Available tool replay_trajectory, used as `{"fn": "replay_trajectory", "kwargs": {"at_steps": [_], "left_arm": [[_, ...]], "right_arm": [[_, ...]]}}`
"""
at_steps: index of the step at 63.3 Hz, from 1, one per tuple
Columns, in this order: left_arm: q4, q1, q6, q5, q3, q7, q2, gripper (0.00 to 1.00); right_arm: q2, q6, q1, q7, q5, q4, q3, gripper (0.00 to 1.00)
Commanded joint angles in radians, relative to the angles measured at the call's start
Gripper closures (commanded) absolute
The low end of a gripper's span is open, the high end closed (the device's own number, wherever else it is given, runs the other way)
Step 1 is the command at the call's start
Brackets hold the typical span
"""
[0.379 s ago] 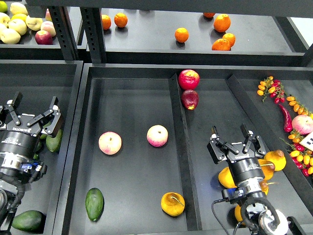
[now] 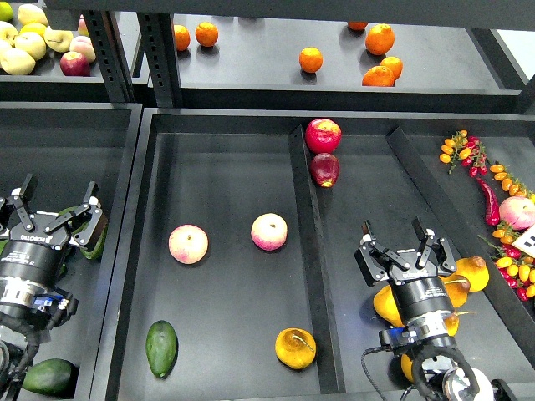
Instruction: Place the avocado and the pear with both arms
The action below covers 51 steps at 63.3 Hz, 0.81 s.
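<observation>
The right gripper hides part of the yellow fruits heaped beneath it

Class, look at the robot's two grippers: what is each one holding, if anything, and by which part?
Nothing is held. The left gripper and right gripper both stand open and empty; the avocado and pear lie untouched.
</observation>
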Motion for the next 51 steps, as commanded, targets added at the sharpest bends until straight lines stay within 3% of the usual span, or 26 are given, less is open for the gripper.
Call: {"fn": "replay_trajectory", "kwargs": {"at_steps": [1,21,51], "left_arm": [[0.000,0.001,0.000,0.001,0.005,0.001,0.000,0.00],[0.002,-0.007,-0.094,0.001,0.025,0.002,0.000,0.00],[0.017,-0.005,-0.095,0.005,0.056,0.002,0.000,0.00]], "right_arm": [[0.000,0.001,-0.001,0.000,-0.005,-0.001,0.000,0.00],[0.000,0.001,-0.010,0.000,-0.006,0.000,0.004,0.00],[0.000,0.001,-0.013,-0.003,-0.008,0.002,0.021,0.00]]}}
